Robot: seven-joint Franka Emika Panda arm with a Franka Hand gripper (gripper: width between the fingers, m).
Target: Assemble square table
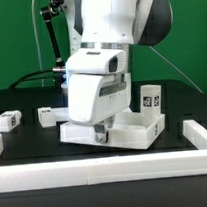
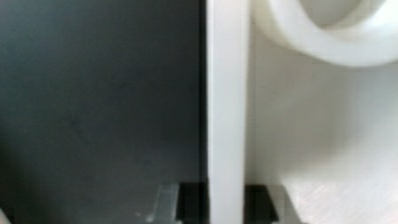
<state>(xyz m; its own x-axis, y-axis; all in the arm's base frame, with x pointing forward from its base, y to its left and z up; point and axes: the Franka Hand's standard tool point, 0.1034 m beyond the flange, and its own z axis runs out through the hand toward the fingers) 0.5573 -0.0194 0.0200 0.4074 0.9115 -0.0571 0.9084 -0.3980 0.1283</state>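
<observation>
Square tabletop (image 1: 134,134) lies flat behind the border rail (image 1: 106,171). One leg (image 1: 149,98) stands upright on the tabletop. Two other legs (image 1: 5,120) lie apart from the tabletop. Gripper (image 2: 226,200) is clamped on the tabletop's raised rim (image 2: 226,100).

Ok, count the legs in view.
3. Far-left leg and next leg lie at the exterior view's left; upright leg stands by the slab, right side. Another may hide behind the arm.

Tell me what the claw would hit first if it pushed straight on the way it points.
The claw points down, closed on the raised rim of the square table top. Pushing on, it would likely press into that rim at once, with the black table beneath; depth is hard to judge.
</observation>
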